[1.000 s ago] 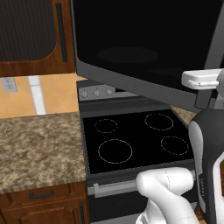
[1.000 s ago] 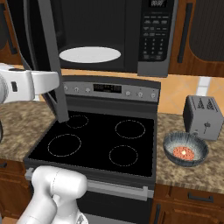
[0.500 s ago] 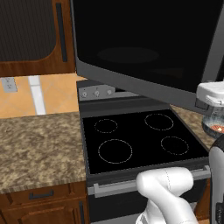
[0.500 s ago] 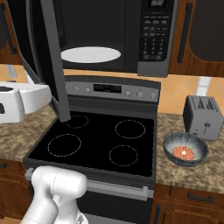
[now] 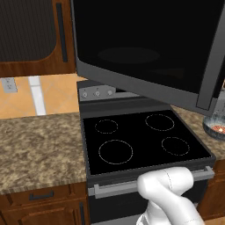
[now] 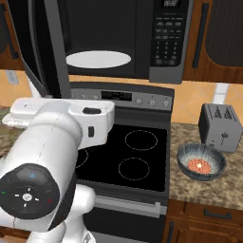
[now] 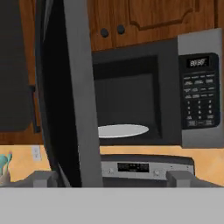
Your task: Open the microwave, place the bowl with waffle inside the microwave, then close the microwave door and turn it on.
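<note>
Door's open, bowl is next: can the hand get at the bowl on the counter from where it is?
Probably yes. The bowl sits uncovered on the counter, with only the toaster behind it. The open hand faces the microwave, so the arm must swing right and down.

The wide dark glass microwave door (image 5: 145,52) looks glossy in its matt grey frame. The small blue-grey bowl (image 6: 201,162) sits on the speckled, stone-like brown surface (image 5: 39,149). Brown cabinets (image 7: 153,17) show polished wood grain.
</note>
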